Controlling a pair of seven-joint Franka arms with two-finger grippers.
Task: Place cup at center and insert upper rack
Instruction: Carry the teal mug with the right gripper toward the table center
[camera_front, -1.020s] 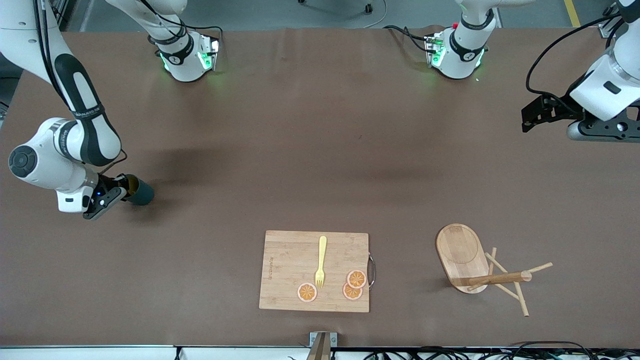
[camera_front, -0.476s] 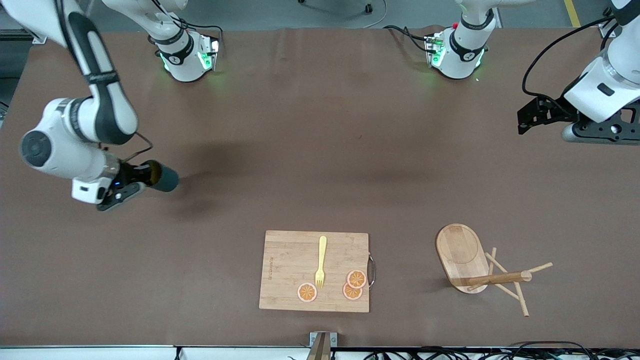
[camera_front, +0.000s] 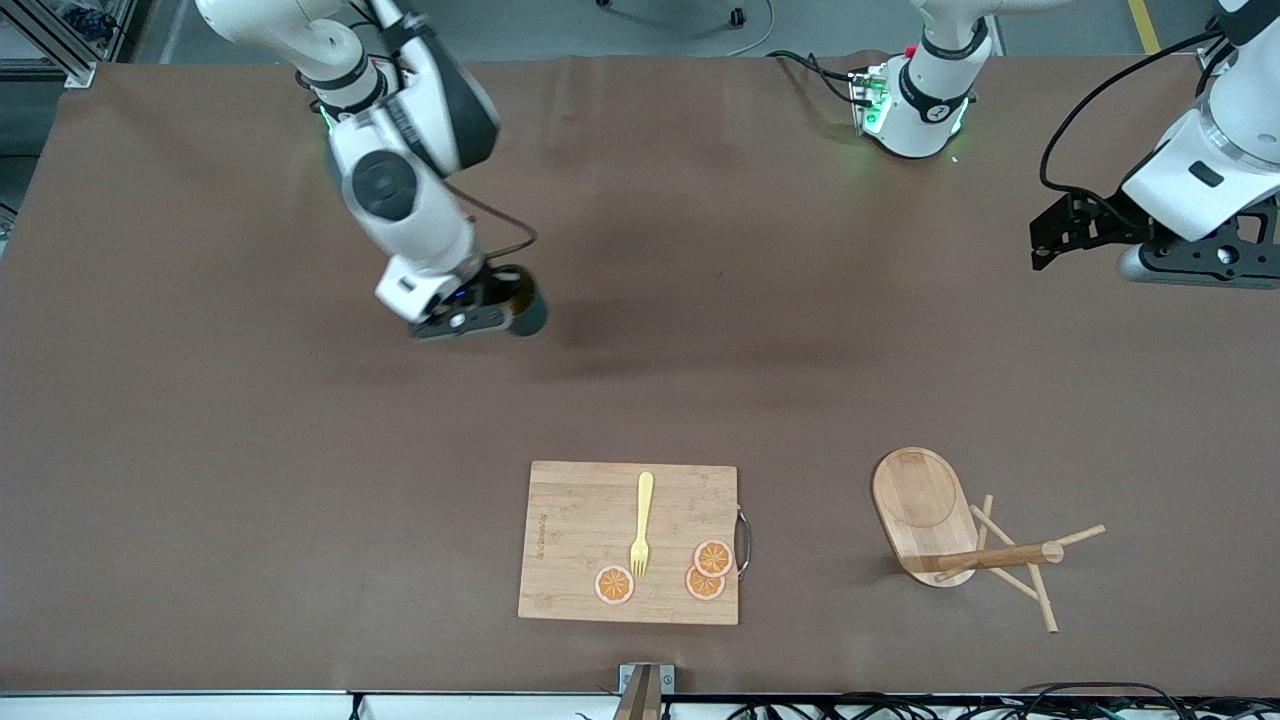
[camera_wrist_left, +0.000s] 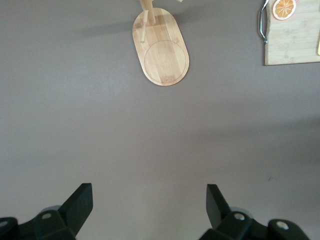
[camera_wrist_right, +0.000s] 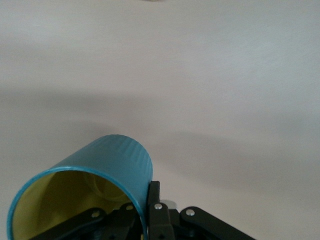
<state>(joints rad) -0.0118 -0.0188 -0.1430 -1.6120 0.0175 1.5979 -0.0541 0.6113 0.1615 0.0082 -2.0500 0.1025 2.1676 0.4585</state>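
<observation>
Nearest the front camera, a wooden cutting board (camera_front: 628, 542) lies on the brown bench (camera_front: 250, 480), with a yellow fork (camera_front: 642, 523) and three orange slices (camera_front: 705, 572) on it. Beside it, toward the left arm's end of the bench, the wooden mug stand (camera_front: 965, 535) has its oval base flat on the bench, its post and thin pegs leaning out over the base's near end. Farther from the camera, the right gripper (camera_front: 490, 305) is up in the air over bare bench, its jaws clenched on the rim of the teal cup (camera_front: 523, 305), which it carries tipped on its side; the right wrist view shows the cup's ribbed outside and yellow inside. The left gripper (camera_front: 1060, 232) waits above the left arm's end of the bench, jaws released and spread wide with nothing between them.
</observation>
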